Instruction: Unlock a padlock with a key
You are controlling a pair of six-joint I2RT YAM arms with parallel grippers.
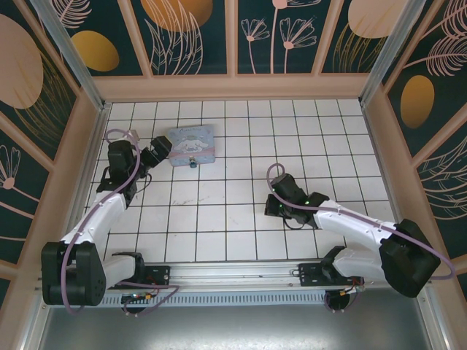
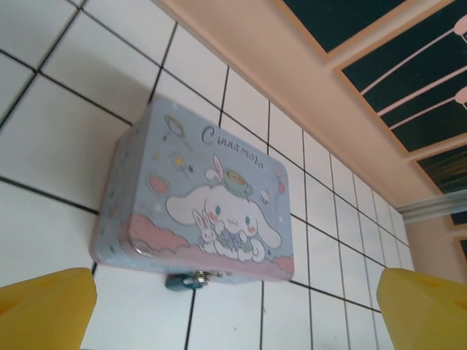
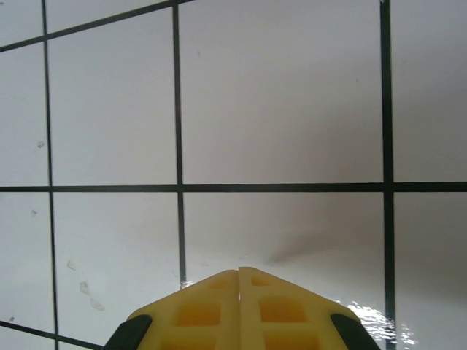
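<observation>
The padlock (image 1: 193,162) is a tiny dark bluish and gold lock hanging at the near edge of the pastel blue cartoon tin (image 1: 190,145). In the left wrist view the padlock (image 2: 186,280) sits under the tin's (image 2: 211,197) front edge, on the tiled floor. My left gripper (image 1: 162,150) hovers just left of the tin, open wide, its yellow fingertips (image 2: 47,306) at the frame's two lower corners and the left gripper (image 2: 235,312) empty. My right gripper (image 1: 272,206) is low over the tiles right of centre. The right gripper (image 3: 239,273) is shut, with nothing seen between its pads. The key is hidden.
White tiled floor (image 1: 219,219) with dark grout lines, bounded by peach walls (image 1: 233,87) at the back and both sides. Purple cables (image 1: 117,182) run along both arms. A metal rail (image 1: 233,273) carries the arm bases at the near edge.
</observation>
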